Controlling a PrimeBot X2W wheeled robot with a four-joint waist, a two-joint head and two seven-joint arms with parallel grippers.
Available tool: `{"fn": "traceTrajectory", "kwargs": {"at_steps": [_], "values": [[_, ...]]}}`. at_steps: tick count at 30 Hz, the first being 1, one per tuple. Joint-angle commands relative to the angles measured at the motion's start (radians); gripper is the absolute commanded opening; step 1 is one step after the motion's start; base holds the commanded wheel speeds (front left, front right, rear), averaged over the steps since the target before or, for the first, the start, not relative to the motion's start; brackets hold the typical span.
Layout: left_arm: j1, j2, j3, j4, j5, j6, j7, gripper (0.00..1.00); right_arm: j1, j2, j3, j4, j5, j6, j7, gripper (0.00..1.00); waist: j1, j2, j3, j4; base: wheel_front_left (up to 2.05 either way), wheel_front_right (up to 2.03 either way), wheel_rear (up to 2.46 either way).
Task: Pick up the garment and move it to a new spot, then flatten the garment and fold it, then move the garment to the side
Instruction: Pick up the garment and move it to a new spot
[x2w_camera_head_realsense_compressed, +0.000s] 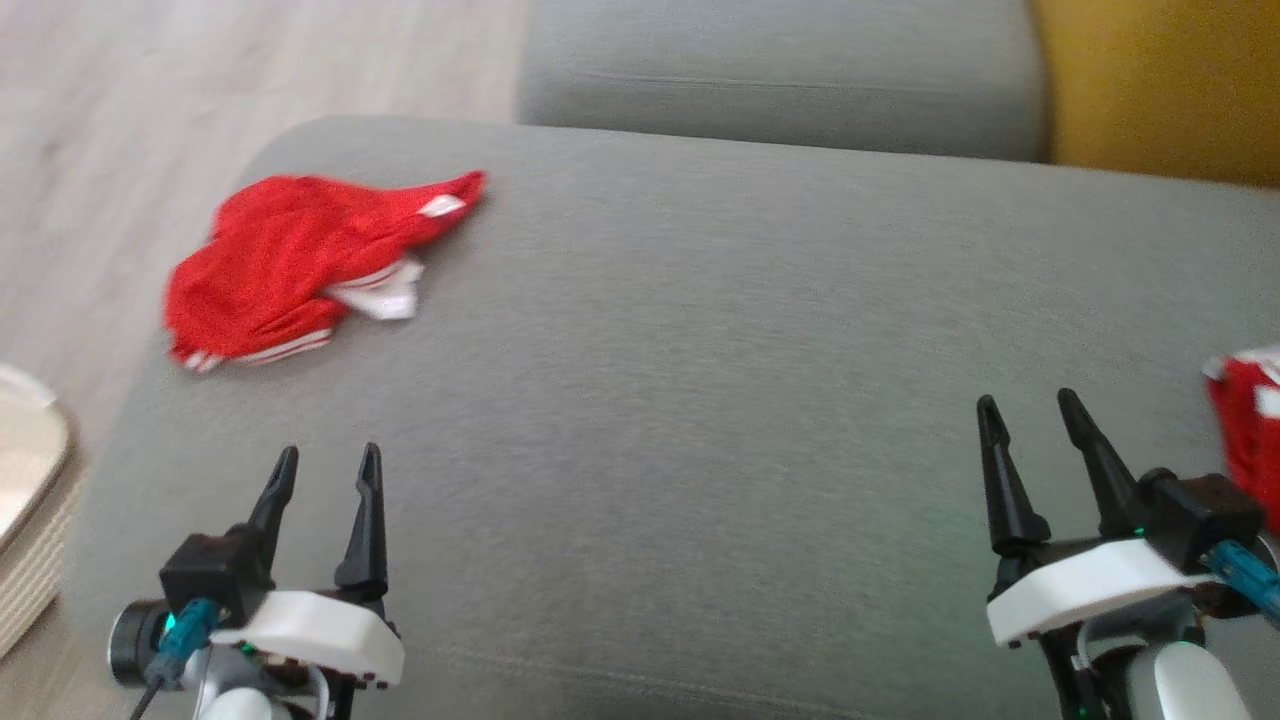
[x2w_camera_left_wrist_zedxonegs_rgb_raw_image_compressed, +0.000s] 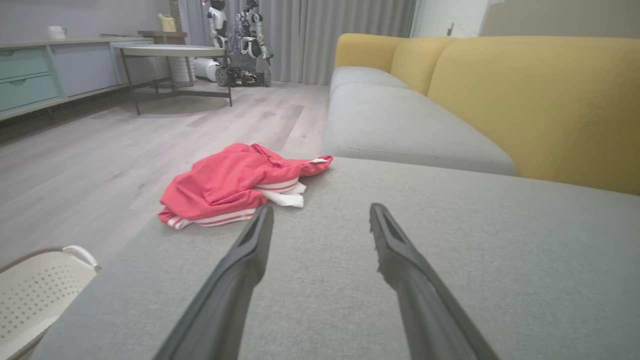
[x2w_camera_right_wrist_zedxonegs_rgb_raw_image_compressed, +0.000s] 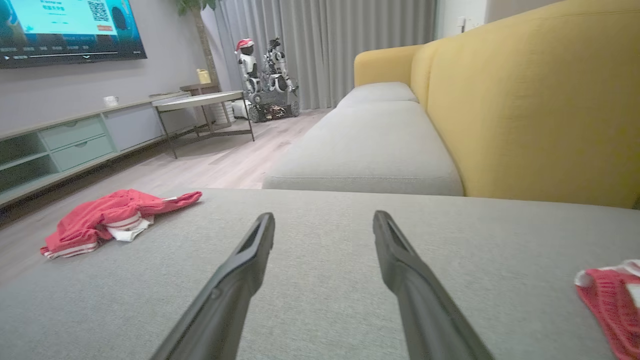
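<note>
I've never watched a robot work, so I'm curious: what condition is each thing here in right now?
red garment: crumpled in a heap at the grey cushion's far left corner, not held.
second red garment: at the cushion's right edge, partly out of view.
left gripper: open, empty.
right gripper: open, empty.
basket: on the floor by the cushion.
television: screen lit.

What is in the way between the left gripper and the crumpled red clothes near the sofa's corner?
Nothing I can see. The open left gripper points across bare grey cushion, and the red garment lies ahead, a bit to its left, near the cushion's edge.
</note>
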Motion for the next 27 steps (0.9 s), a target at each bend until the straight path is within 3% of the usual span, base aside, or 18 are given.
{"fn": "traceTrajectory", "kwargs": {"at_steps": [1,6,12,27], "values": [[-0.058,0.026,0.049,-0.034,-0.003,0.004,-0.009,1.00,-0.029,-0.005,0.031,-0.044,-0.002,-0.001,0.002,1.00,0.0000,0.0000,-0.001,0.085,0.00,0.00,0.00],[-0.054,0.034,0.065,-0.037,-0.010,0.010,-0.013,1.00,-0.033,-0.005,0.051,-0.049,0.007,-0.001,-0.005,1.00,0.0000,0.0000,-0.005,0.164,0.00,0.00,0.00],[-0.049,0.040,0.072,-0.050,-0.012,0.016,-0.016,1.00,-0.040,-0.005,0.063,-0.039,0.009,-0.001,-0.009,1.00,0.0000,0.0000,-0.006,0.211,0.00,0.00,0.00],[-0.078,0.030,0.071,-0.057,-0.033,0.003,-0.022,1.00,-0.060,-0.005,0.067,-0.038,0.005,-0.001,0.003,1.00,0.0000,0.0000,0.021,0.220,0.00,0.00,0.00]]}}
